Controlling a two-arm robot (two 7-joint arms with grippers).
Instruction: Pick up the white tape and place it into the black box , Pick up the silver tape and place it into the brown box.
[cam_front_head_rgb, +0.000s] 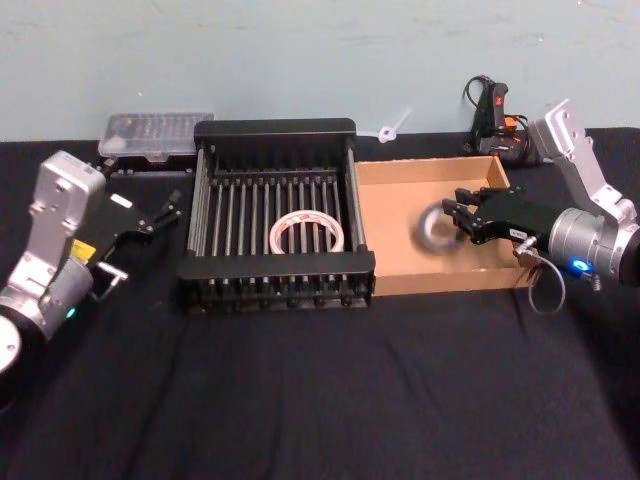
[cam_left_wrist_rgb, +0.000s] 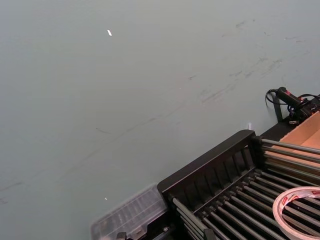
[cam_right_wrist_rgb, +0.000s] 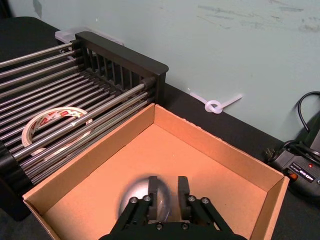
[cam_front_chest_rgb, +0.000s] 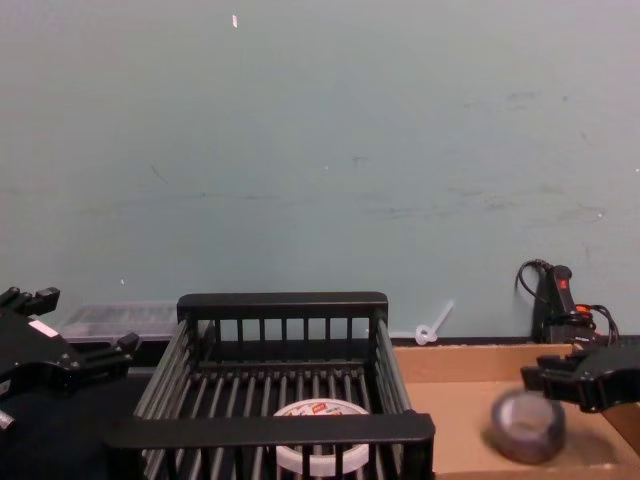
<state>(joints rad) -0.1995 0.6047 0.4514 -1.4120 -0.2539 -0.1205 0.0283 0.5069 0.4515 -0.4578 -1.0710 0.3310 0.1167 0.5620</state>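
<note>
Right arm reaches in from the right edge of the table, forearm roughly level, wrist over the brown box's right wall. Right gripper sits above the brown box, fingers pointing left toward the box middle. Silver tape blurred at the fingertips; chest view puts it low over the box floor, just under and left of the gripper. In the right wrist view the two fingers stand a little apart with the blurred roll below and between them; whether they grip it, cannot tell.

Left arm drawn back at the table's left side, elbow low, left gripper aimed toward the black box's left wall, short of touching it. Its jaws stand wide open, holding nothing.

White tape lies flat on the ribbed bottom of the black box, right of centre, toward the near wall. Open floor around it on the left and far sides.

Black box and brown box stand side by side, walls touching. Brown box floor bare left and far of the silver tape. Clear plastic case behind the black box's left corner; black tool with cord beyond the brown box's far right corner; white cable tie by the wall between them
</note>
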